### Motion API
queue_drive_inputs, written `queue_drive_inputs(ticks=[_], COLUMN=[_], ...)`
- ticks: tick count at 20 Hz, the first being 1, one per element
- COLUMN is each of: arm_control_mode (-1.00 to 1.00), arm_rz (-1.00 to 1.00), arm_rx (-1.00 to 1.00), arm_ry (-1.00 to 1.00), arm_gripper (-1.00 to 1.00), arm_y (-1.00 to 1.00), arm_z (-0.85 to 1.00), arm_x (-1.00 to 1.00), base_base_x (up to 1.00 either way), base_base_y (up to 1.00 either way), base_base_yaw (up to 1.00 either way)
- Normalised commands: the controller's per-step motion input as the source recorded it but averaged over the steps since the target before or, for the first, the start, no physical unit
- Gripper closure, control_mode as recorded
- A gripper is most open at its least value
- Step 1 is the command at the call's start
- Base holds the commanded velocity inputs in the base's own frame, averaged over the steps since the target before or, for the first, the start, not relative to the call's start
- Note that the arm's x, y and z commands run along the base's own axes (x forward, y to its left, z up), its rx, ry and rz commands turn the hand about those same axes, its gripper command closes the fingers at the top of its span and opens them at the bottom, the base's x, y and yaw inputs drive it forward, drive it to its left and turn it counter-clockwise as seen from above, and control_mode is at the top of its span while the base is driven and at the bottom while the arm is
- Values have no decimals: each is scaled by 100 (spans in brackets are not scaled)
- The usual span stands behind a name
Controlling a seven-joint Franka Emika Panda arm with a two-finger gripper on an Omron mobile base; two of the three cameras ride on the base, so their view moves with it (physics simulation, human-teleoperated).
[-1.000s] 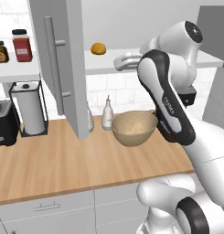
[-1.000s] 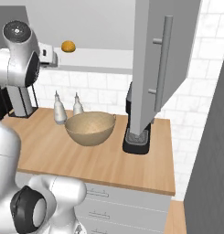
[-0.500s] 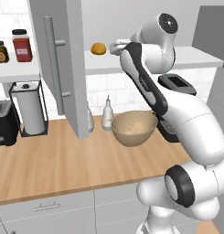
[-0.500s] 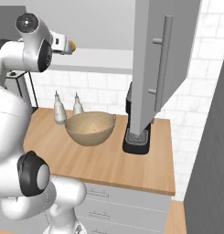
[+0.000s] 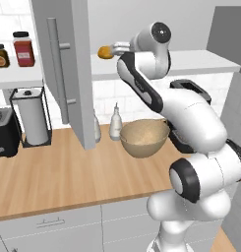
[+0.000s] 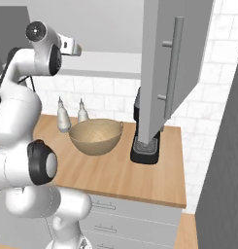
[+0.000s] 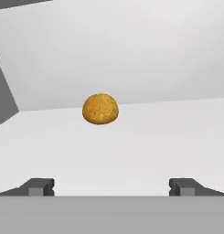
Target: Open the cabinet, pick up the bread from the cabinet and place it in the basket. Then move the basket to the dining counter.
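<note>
toaster (image 5: 3, 133) cut off, labels prob unreadable

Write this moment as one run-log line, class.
cabinet: open | gripper: open, facing bread on shelf, not touching | basket: on worktop, empty

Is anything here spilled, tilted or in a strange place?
Nothing stands out. The bread sits whole on the cabinet shelf, and the basket stands upright on the worktop beside two upright bottles.
</note>
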Motion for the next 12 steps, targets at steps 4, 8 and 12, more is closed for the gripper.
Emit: queue_drive_inputs(ticks=[4, 8, 12], arm_control_mode=[-100, -100, -100], arm_rz=[0, 0, 0], arm_rx=[1, 0, 0], arm_ry=[4, 0, 0], arm_gripper=[-100, -100, -100], arm_y=[8, 24, 30], arm_z=[0, 0, 0], arm_x=[76, 67, 49], base_base_x=[0, 0, 0], base_base_y=[0, 0, 0], base_base_yaw=[0, 0, 0])
